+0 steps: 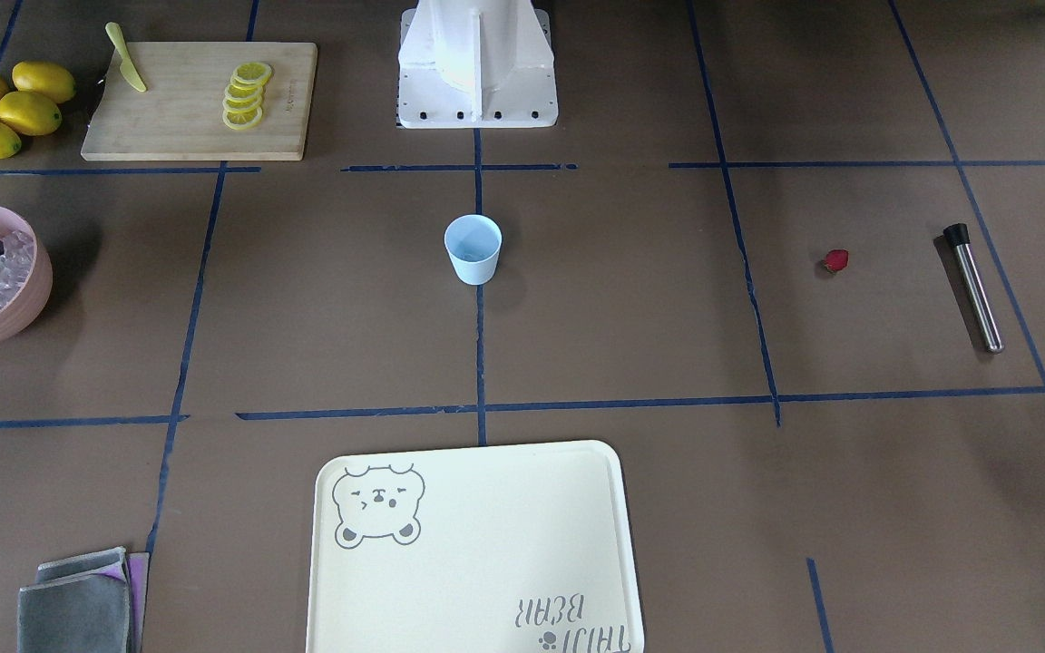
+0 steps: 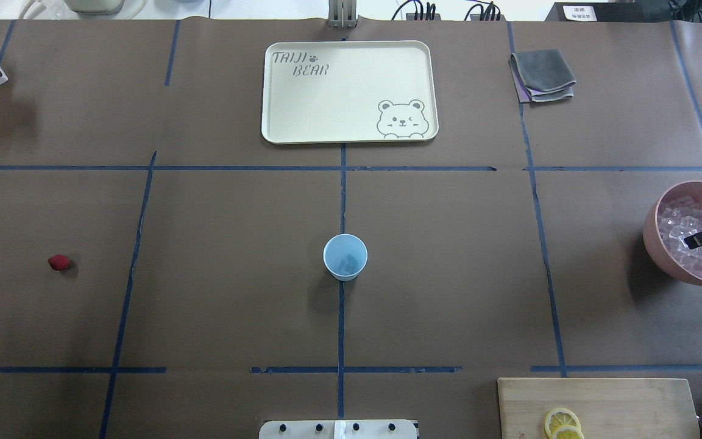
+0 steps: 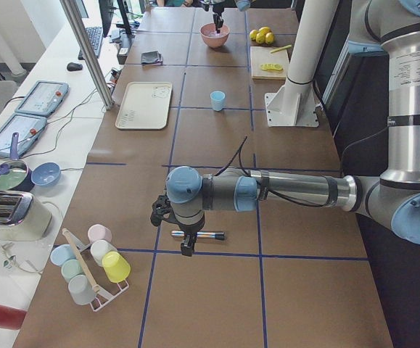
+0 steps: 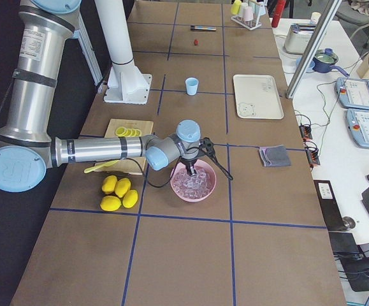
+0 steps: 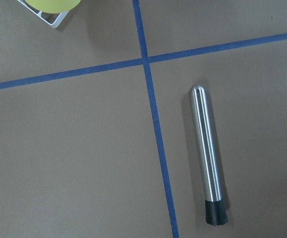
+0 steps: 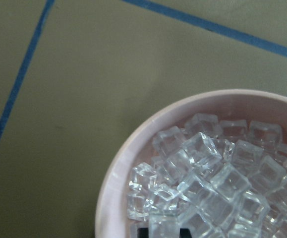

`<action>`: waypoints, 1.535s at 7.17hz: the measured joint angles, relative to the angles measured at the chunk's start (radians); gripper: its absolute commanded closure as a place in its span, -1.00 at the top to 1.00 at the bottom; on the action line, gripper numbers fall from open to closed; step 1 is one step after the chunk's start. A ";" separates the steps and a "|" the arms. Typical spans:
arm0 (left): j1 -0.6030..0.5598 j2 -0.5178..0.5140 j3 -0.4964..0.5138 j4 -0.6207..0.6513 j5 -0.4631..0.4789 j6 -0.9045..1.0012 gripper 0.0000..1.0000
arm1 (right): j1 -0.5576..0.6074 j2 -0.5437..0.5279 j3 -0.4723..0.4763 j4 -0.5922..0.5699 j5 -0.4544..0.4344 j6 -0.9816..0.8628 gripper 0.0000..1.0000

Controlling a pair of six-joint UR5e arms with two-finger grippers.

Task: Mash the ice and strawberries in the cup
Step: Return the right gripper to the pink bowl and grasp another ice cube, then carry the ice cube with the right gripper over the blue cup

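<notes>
The right gripper (image 2: 695,240), over the ice (image 6: 202,168), is mostly closed, but you cannot tell whether the left gripper (image 3: 187,248) is open. The cubes look hard and slippery, so pinch one across opposite flat faces.

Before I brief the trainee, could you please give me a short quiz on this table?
1. True or false: the strawberry lies in the cup.
2. Where is the ice? A: on the tray. B: in the pink bowl. C: on the cutting board.
3. Name the gripper at the bowl.

Key: 1 false; 2 B; 3 right gripper.
</notes>
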 measured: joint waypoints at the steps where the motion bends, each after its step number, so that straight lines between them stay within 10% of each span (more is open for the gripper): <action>1: 0.000 0.000 -0.002 0.000 0.000 0.000 1.00 | 0.010 0.025 0.067 -0.097 -0.003 0.026 -0.97; 7: 0.001 -0.003 -0.021 -0.003 0.000 0.000 1.00 | -0.234 0.639 0.147 -0.608 -0.150 0.561 -0.97; 11: 0.002 -0.003 -0.021 -0.004 0.000 0.001 1.00 | -0.547 0.969 -0.040 -0.646 -0.418 0.938 -0.97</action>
